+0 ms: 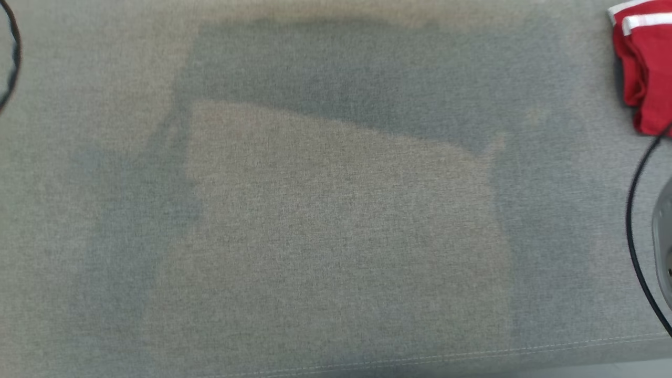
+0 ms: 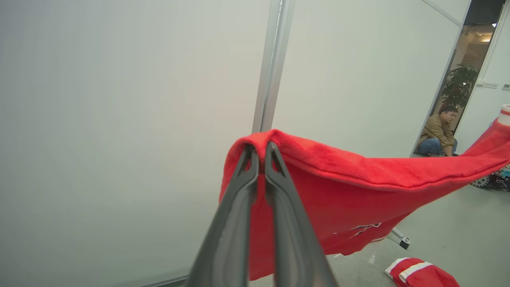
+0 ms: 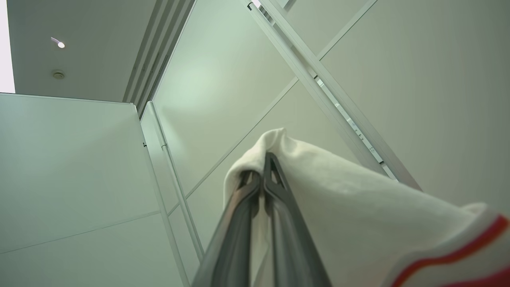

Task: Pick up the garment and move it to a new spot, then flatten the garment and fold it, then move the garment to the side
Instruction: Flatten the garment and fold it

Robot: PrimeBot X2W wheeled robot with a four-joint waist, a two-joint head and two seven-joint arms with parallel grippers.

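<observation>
The garment [image 2: 358, 187] is red fleece with white print and hangs in the air, stretched out to the right in the left wrist view. My left gripper [image 2: 259, 153] is shut on its folded top edge. In the right wrist view my right gripper [image 3: 261, 167] is shut on a white part of the garment [image 3: 358, 215], which has a red stripe near its edge. Both grippers are raised, with walls and ceiling behind them. On the grey cloth surface [image 1: 336, 220] in the head view lies a broad shadow.
A second red piece with white stripes [image 1: 643, 63] lies folded at the far right of the surface, and shows too as a folded red piece [image 2: 422, 273]. Black cables [image 1: 632, 210] curve at both side edges. A person [image 2: 438, 133] crouches in a doorway beside a plant [image 2: 462, 81].
</observation>
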